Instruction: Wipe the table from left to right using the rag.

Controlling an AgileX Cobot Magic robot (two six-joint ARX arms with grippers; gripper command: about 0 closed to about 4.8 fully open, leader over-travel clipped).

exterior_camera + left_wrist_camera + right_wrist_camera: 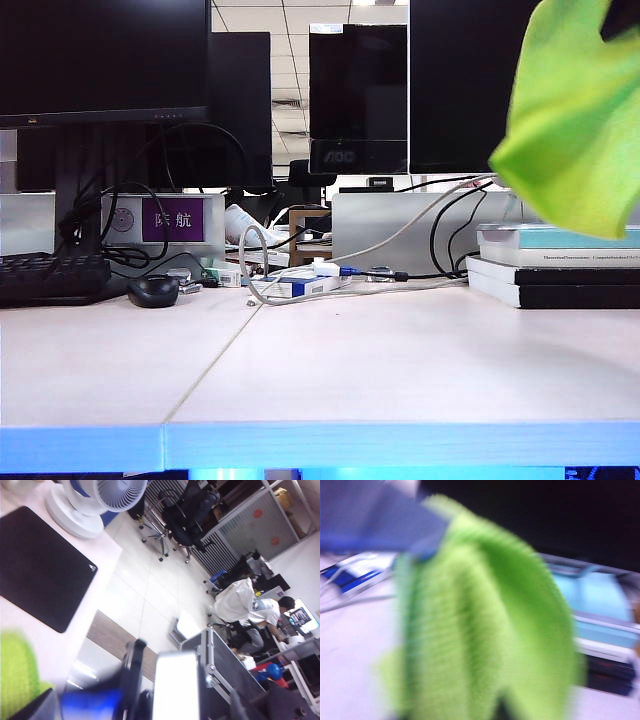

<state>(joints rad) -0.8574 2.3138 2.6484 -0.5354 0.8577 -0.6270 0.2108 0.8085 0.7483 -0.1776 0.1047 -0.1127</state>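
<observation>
Rag hangs from right end effector.

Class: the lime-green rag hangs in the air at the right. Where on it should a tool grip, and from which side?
Grip the rag at its bunched top edge, coming from above. It hangs in loose folds over the table, so the top gather is the firmest part; the right tool seems to be there already.

The rag hangs from the right gripper, above the books stacked on the table.
</observation>
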